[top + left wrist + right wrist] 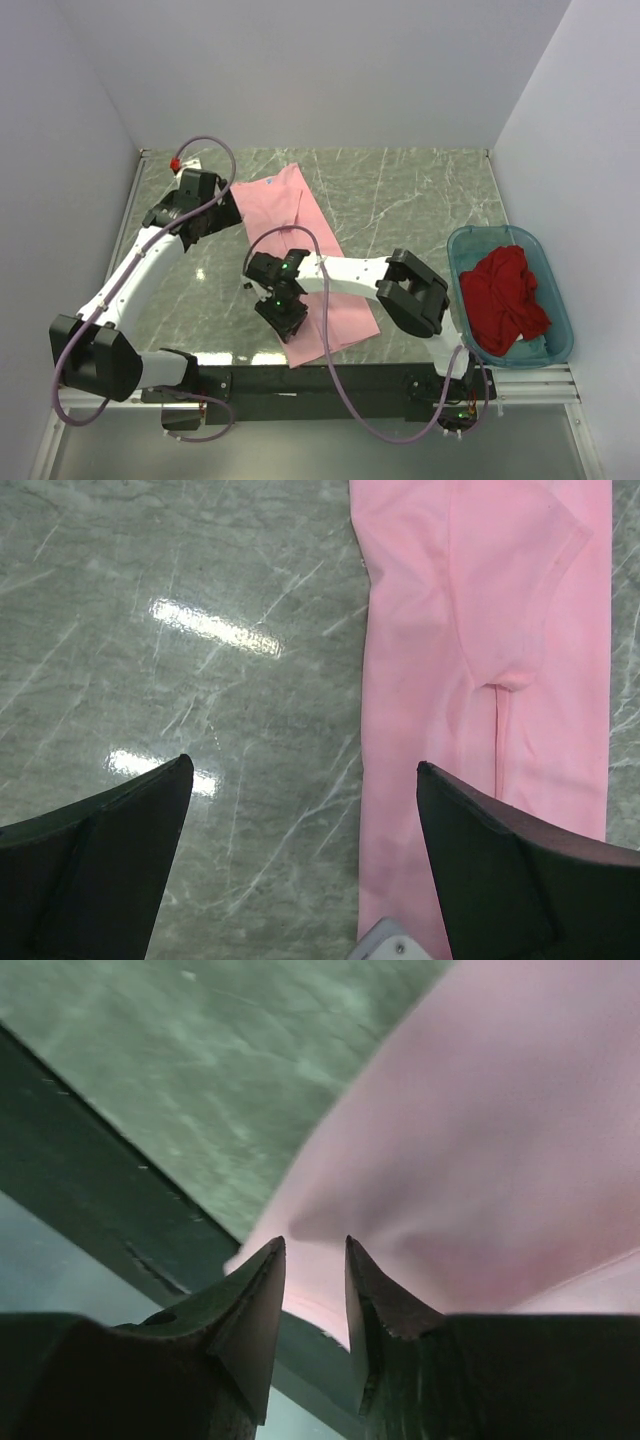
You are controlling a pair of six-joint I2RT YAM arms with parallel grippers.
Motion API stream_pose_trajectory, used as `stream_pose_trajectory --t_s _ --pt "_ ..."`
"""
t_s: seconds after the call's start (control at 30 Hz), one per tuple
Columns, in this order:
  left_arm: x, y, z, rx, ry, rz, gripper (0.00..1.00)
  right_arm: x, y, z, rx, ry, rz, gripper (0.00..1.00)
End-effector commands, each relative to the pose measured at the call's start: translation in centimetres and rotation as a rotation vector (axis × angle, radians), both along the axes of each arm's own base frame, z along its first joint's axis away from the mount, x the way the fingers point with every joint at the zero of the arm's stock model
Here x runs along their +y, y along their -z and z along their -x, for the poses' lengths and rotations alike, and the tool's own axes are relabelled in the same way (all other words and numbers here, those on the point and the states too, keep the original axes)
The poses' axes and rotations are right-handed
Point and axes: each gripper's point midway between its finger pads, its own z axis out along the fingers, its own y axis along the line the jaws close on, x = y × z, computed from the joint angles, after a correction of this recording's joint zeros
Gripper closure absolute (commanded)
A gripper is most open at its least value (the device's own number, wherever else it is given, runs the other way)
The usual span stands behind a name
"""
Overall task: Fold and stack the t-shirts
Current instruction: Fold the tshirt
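Pink shirt: the light pink soft cloth t-shirt (285, 200) lies flat on the grey-green marbled worktop (420, 190), folded into a long narrow strip that runs from far left towards the near middle.
Red shirt: the bright red crumpled cloth t-shirt (505, 295) sits bunched inside the teal translucent plastic tub (465, 245) at the right edge of the worktop, well apart from the pink one.
Left hand: the left hand (302, 763) hangs above the far end of the pink strip. Its jaws are spread wide and hold nothing. One finger is over bare worktop, the other over the cloth.
Right hand: the right hand (314, 1242) is at the near end of the pink strip. Only a slim gap is left between its jaws, and the cloth's hem crosses that gap. The cloth is not pinched.
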Motion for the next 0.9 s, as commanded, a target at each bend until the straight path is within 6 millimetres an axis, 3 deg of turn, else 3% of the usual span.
stream_pose_trajectory --t_s 0.0,0.13,0.2,0.23,0.27,0.33,0.43,0.5,0.53,0.57,0.63,0.67,0.7,0.77,0.83,0.87 --pt "-0.7 0.2 -0.4 -0.002 0.011 0.036 0.01 1.8 -3.5 -1.2 -0.043 0.047 -0.102 0.59" --pt "-2.1 1.1 -1.5 0.014 0.061 0.065 0.01 -0.3 -5.4 -4.1 -0.152 0.16 -0.114 0.54" --pt "-3.0 1.7 -2.6 0.032 0.076 0.074 0.04 -2.2 -6.1 -5.6 -0.196 0.25 -0.121 0.53" --pt "-3.5 2.0 -3.0 0.042 0.083 0.078 0.05 -3.6 -6.2 -7.2 -0.214 0.314 -0.117 0.53" --pt "-4.1 3.1 -3.5 0.07 0.091 0.073 0.09 -5.0 -6.5 -7.6 -0.227 0.369 -0.124 0.53" --pt "-5.1 3.0 -4.7 0.065 0.099 0.085 0.12 -7.8 -6.6 -9.7 -0.259 0.476 -0.119 0.52" --pt "-7.1 5.0 -6.6 0.104 0.127 0.079 0.2 -11.3 -7.1 -11.1 -0.289 0.598 -0.137 0.52" --pt "-8.3 4.9 -7.9 0.094 0.141 0.072 0.23 -12.9 -7.2 -11.2 -0.303 0.633 -0.141 0.52" --pt "-8.7 6.6 -8.5 0.131 0.141 0.057 0.24 -13.7 -7.3 -11.2 -0.314 0.65 -0.144 0.52" --pt "-8.9 7.0 -9.0 0.136 0.139 0.048 0.25 -14.4 -7.2 -11.5 -0.318 0.672 -0.139 0.52" --pt "-10.0 7.3 -10.3 0.137 0.152 0.043 0.26 -15.0 -7.2 -11.6 -0.32 0.689 -0.142 0.52" --pt "-10.2 9.0 -10.6 0.173 0.152 0.028 0.26 -15.3 -7.1 -11.5 -0.322 0.7 -0.143 0.52" --pt "-10.6 8.6 -11.5 0.159 0.151 0.022 0.27 -15.6 -7.1 -11.7 -0.323 0.712 -0.143 0.52" --pt "-10.9 10.7 -11.8 0.207 0.152 -0.002 0.28 -15.9 -7.0 -11.7 -0.321 0.73 -0.149 0.52" --pt "-11.4 11.1 -12.5 0.209 0.156 -0.008 0.29 -16.1 -6.9 -11.8 -0.319 0.747 -0.154 0.52" --pt "-11.4 12.2 -12.5 0.232 0.154 -0.017 0.29 -16.1 -6.8 -11.8 -0.317 0.755 -0.164 0.52"
